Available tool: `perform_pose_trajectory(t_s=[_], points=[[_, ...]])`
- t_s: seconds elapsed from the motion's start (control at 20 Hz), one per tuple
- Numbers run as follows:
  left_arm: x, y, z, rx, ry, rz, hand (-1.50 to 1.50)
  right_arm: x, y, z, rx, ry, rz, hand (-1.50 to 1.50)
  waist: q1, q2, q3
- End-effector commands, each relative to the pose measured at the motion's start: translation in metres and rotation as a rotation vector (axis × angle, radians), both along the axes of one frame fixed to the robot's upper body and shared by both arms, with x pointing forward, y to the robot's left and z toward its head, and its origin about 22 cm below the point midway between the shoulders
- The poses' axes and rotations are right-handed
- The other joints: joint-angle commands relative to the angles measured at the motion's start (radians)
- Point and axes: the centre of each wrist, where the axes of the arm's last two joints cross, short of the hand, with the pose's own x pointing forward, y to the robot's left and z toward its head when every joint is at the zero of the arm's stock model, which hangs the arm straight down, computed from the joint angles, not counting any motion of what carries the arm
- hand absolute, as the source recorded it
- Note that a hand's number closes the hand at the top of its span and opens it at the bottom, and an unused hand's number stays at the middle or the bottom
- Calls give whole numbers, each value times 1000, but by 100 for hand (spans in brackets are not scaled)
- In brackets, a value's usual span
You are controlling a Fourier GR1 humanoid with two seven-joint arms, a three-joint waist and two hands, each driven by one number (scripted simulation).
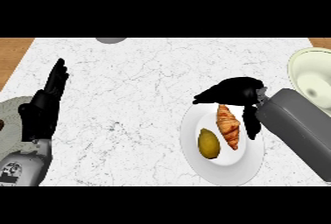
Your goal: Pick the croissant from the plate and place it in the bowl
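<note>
The croissant point(228, 126) is seen lying on the white plate point(226, 173), with the right hand point(236, 91) spread over its top end

The fingers and thumb are held apart – fingers pointed left past the croissant's tip, thumb down its right side – and nothing is gripped. A yellow lemon point(208, 143) is set just beside the croissant on the same plate. The pale bowl point(309, 72) is found at the right edge. The left hand point(45, 103) is rested at the left, fingers straight
</note>
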Motion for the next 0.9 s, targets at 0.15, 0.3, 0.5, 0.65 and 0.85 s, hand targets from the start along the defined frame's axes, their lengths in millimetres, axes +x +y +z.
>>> perform_pose_trajectory(t_s=[0.15, 0.3, 0.5, 0.65, 0.85], points=[[4, 6, 3, -21, 11, 0, 0, -8, -7, -35, -180, -40, -17, -150, -5, 1, 0], [-4, -8, 1, -8, 8, -6, 0, 12, 3, -15, -183, -37, -31, -150, 1, 1, 0], [12, -14, 5, -11, 0, -5, 0, -6, -1, -67, -182, -30, -34, -150, -5, 2, 1], [13, -9, 1, -1, -4, -7, 0, 1, -6, -66, -169, -27, -17, -150, -4, 2, 0], [4, -2, 13, 0, 5, -13, 0, 10, -11, -72, -172, -14, -35, -150, 0, 2, 0]])
